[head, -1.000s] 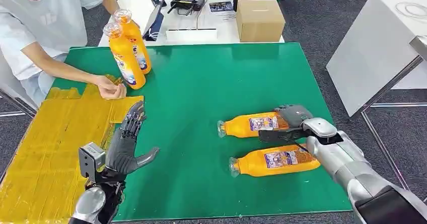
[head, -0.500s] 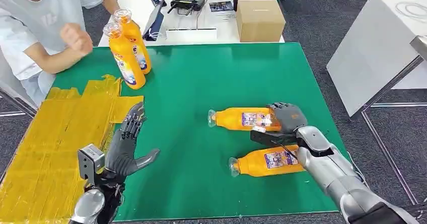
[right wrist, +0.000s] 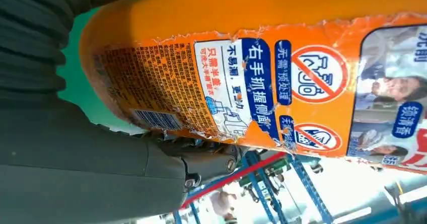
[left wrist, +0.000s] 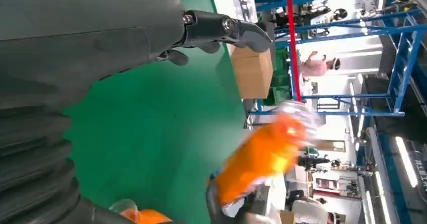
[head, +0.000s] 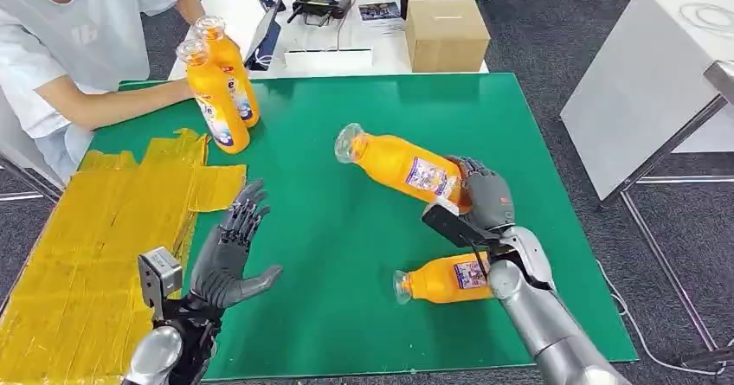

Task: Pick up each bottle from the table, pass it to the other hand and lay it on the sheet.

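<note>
Head view: the green tabletop (head: 346,134) carries a yellow sheet (head: 78,247) on its left part. The right hand (head: 485,199) grips an orange bottle (head: 402,167) lifted above the tabletop (cap end tilted up). The right wrist view alone shows its torn label's Chinese print. The left hand (head: 227,259) hovers, fingers spread.

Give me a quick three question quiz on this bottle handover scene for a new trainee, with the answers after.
1. True or false: the right robot hand holds an orange bottle lifted off the green mat.
2. How many bottles stand upright near the person?
3. The left robot hand is: A) open, B) holding a bottle, C) pressing the yellow sheet.

Key: 1 true; 2 two; 3 A.
</note>
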Action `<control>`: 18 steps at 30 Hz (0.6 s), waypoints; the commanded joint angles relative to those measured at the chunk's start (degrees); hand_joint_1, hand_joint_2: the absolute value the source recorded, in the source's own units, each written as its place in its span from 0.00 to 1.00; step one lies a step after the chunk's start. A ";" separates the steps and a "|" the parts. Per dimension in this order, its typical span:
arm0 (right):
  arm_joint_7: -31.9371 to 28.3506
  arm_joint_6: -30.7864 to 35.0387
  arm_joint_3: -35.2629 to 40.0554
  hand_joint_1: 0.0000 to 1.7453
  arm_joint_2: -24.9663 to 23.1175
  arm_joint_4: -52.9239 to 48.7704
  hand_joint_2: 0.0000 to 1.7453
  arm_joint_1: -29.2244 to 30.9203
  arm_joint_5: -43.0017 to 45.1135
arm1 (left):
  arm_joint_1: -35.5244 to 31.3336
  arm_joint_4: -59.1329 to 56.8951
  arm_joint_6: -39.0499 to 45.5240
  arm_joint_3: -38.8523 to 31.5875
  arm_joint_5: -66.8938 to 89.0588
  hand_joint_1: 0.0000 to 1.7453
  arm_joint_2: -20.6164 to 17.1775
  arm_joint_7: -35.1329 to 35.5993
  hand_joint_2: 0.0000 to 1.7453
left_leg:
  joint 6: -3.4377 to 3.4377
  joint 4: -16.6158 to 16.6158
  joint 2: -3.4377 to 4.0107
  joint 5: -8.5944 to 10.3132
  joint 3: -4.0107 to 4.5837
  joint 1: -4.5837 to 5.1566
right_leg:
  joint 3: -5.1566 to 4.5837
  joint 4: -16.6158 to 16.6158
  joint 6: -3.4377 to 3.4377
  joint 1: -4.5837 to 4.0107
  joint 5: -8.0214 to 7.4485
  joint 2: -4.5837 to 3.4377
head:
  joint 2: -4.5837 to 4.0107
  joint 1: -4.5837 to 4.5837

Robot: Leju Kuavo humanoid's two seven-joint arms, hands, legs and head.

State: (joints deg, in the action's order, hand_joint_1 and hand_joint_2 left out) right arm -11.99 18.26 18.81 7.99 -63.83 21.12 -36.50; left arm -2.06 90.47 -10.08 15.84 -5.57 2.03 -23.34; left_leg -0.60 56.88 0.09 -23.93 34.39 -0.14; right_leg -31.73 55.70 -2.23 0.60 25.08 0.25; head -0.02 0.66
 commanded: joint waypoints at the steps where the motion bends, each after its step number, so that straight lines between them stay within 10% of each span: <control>1: -5.45 -9.73 -3.77 0.98 -7.14 -11.86 1.00 -5.37 16.22 | -3.34 -2.25 1.26 3.24 -1.14 0.00 -1.13 0.51 1.00 | 0.06 0.03 -0.04 -0.15 -0.25 -0.11 | 0.29 -0.04 0.10 -0.11 0.12 0.02 | 0.00 0.00; 18: -2.96 -33.44 10.84 0.94 -8.91 -3.59 1.00 -3.57 39.26 | -6.65 -6.63 2.36 5.99 -3.18 0.00 -1.28 0.08 1.00 | 0.03 -0.07 -0.01 -0.05 -0.23 -0.05 | 0.25 -0.11 0.06 -0.04 0.04 0.02 | 0.00 -0.02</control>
State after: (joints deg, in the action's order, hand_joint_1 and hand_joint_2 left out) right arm -15.71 -13.56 21.82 -0.42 -74.62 14.44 2.06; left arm -5.41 89.28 -7.89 19.04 -8.00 1.92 -23.19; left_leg -0.59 56.87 0.07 -23.92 34.39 -0.14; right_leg -31.73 55.70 -2.22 0.61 25.08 0.29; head -0.02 0.63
